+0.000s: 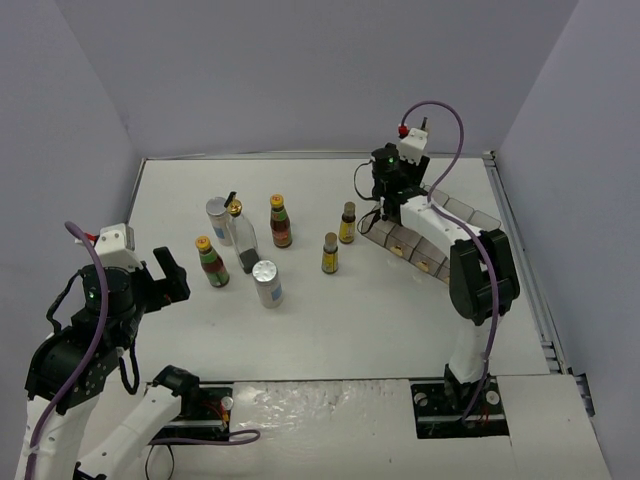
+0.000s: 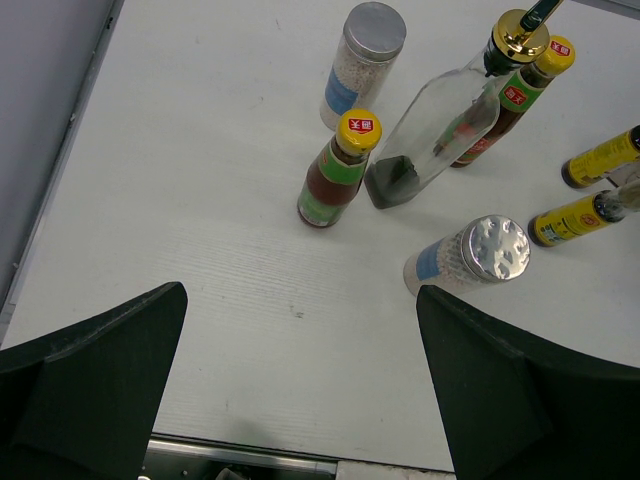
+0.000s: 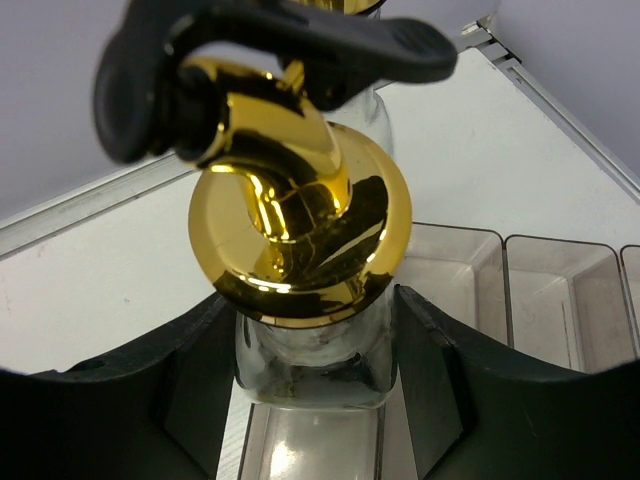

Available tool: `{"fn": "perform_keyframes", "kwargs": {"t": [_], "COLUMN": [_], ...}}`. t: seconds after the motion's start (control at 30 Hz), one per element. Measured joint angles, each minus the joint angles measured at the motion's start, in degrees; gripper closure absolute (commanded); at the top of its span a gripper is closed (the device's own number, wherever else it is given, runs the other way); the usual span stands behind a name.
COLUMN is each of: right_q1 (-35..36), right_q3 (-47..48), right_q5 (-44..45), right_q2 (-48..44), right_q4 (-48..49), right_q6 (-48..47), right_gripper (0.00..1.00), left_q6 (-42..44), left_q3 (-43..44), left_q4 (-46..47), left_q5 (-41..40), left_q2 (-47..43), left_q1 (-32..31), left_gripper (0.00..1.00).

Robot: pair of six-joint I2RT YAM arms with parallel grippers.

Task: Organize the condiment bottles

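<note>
Dark contents point(image 2: 392, 180) in tall glass bottle point(image 2: 440, 125)

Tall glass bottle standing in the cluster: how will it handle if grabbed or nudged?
Likely light and tippy: the glass bottle is tall, narrow and nearly empty. It is smooth glass, so probably slippery, and breakable if dropped. A nudge could knock it into the sauce bottle close beside it.

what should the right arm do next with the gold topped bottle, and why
Probably ease it straight down. The right claw is shut on the glass bottle, upright over a compartment of the clear rack; whether its base already touches the floor there is unclear.
</note>
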Motion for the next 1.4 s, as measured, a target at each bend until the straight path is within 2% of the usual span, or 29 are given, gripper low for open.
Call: {"fn": "perform_keyframes", "kwargs": {"t": [0.33,0.4,0.5,0.53,0.57,0.63,0.73,1.17,1.4], "right_q1": [-0.98,-1.00,-1.00,-1.00,-1.00,-0.98,-0.89,-0.02,1.79], "right_q3": [1.23,1.63,2.22,2.52,2.84,3.37,3.59,3.49,0.63], "right_q5": [2.29,2.67,3.04,3.14,3.24,3.36,3.52,3.45,-2.00], "right_q2": [1.84,2.13,2.48,2.66,2.84,2.97,2.99,2.13,-6.04], "right_q4": [1.98,1.83,1.28,1.05,0.81,-0.07,-0.78,-2.58,-5.54], "right_q6": [2.38,2.68,2.99,3.04,3.09,3.37,3.72,4.44,4.37], "right_gripper": [0.99,0.91,0.71,0.65,0.65,0.49,0.35,0.03,0.00], "left_q6": [-0.04,-0.04,-0.05,-0.06,-0.07,-0.11,-0.21,-0.60,-0.63], "left_q3": [0.00,0.00,0.00,0.00,0.00,0.00,0.00,0.00,0.00], "left_q4": [0.00,-0.01,0.00,-0.01,-0.02,-0.02,-0.02,-0.07,-0.27], "left_q5": [-0.02,-0.02,-0.02,-0.02,-0.02,-0.02,-0.02,0.00,0.08], "left_q2": [0.00,0.00,0.00,0.00,0.00,0.00,0.00,-0.05,-0.26], "left_q1": [0.00,0.00,0.00,0.00,0.00,0.00,0.00,0.00,0.00], "left_gripper": [0.03,0.03,0.03,0.03,0.03,0.03,0.03,0.03,0.03]}}
